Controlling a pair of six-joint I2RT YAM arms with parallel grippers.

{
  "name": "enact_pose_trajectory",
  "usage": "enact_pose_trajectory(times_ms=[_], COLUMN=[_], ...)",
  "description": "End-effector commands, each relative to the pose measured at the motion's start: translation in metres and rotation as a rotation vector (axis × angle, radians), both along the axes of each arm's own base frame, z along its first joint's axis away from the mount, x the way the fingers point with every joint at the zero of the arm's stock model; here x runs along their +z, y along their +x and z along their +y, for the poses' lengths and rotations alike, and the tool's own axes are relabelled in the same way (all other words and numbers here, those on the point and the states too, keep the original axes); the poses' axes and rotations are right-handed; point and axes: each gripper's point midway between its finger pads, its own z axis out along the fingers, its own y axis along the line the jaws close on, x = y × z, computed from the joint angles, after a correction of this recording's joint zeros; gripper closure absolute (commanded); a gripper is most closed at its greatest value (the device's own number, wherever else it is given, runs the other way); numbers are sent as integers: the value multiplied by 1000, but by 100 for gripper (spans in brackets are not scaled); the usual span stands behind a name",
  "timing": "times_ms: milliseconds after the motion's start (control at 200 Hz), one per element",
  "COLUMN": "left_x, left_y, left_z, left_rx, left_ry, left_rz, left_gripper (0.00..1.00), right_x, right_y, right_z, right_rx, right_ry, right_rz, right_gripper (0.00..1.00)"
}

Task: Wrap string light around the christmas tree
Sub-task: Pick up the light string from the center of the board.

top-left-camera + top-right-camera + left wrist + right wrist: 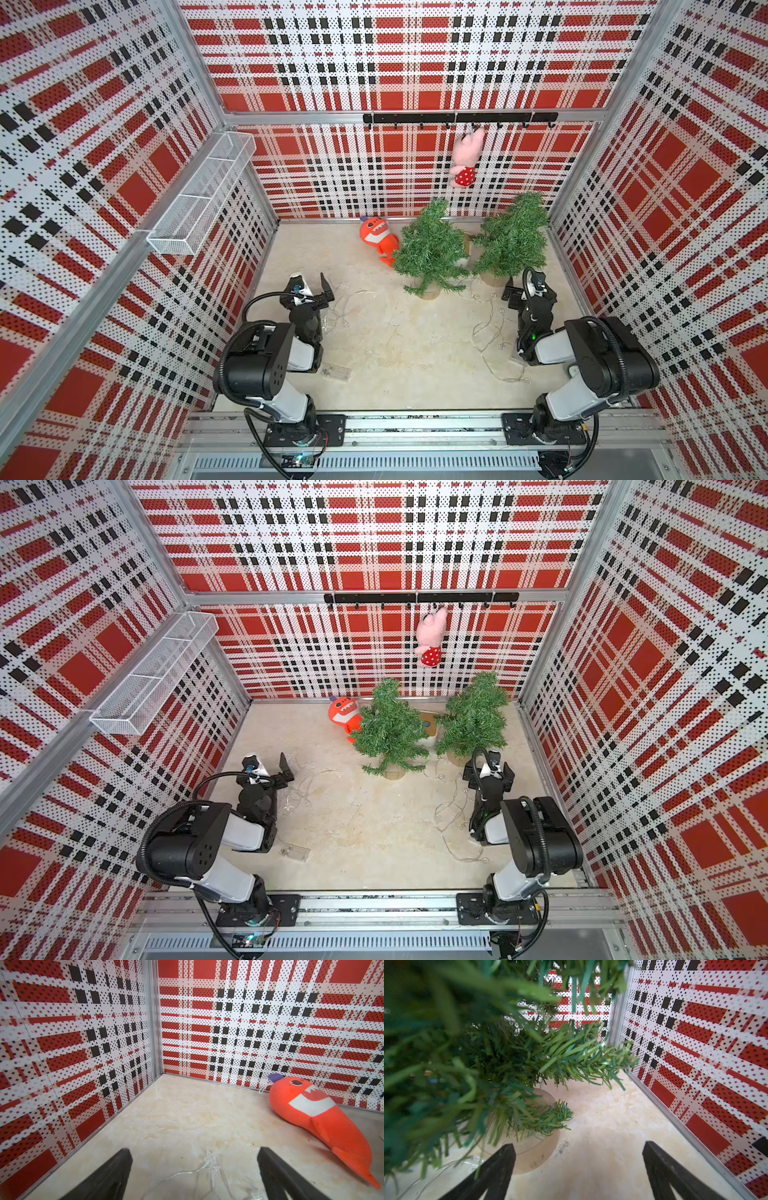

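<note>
The string light (208, 1164) lies just under the spread left pincer (193, 1152). The right pincer (579, 1147), spread and empty, sits beside a tree (477, 1059), wall (695, 1064) close.

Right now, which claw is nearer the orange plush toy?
Left. The left claw hangs a short way in front of the orange plush toy; the right claw is across the floor, beside the base of the right-hand tree.

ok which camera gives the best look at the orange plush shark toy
The left wrist view: the orange plush shark toy lies large and whole, teeth and eye clear. Both top views show it small, tail at a green tree's edge. The right wrist view misses it.
</note>
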Motion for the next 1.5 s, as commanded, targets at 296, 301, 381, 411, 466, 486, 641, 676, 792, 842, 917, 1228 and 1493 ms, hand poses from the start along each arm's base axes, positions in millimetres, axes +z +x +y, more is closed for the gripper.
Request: enact_pose_trajectory(times_ms=[296,301,381,411,466,486,641,676,792,842,917,1228,1493], left_x=[6,6,6,6,6,6,6,6,6,6,6,25,44], left_y=[2,2,2,2,2,2,2,2,2,2,2,-22,-38], left_z=[-1,-1,-1,-1,-1,-1,-1,-1,-2,-1,-1,-3,-24], left_rx=[-20,-19,-19,-20,-20,-21,-19,-20,-22,-20,-18,63,166], left_ry=[-5,-5,-5,-5,-5,-4,-5,-5,-5,-6,-5,30,58], left_rz=[-20,-19,-20,-19,-19,-19,-18,-19,-19,-19,-20,-87,-61], left_gripper=[2,2,2,2,2,2,2,2,2,2,2,2,2], right_x=[12,12,11,11,12,12,11,12,12,12,12,27,50], right_y=[2,2,2,2,2,2,2,2,2,2,2,-4,-14], right_z=[1,1,0,1,1,1,1,0,0,1,1,5,-3], right_rx=[-3,-3,-4,-3,-3,-2,-3,-4,-5,-3,0,16,-92], right_ry=[0,0,-1,-2,0,0,-1,0,0,0,0,-17,88], right_rz=[-38,-39,-37,-37,-39,-40,-38,-40,-39,-40,-41,-55,67], right_gripper=[0,0,0,0,0,0,0,0,0,0,0,0,0])
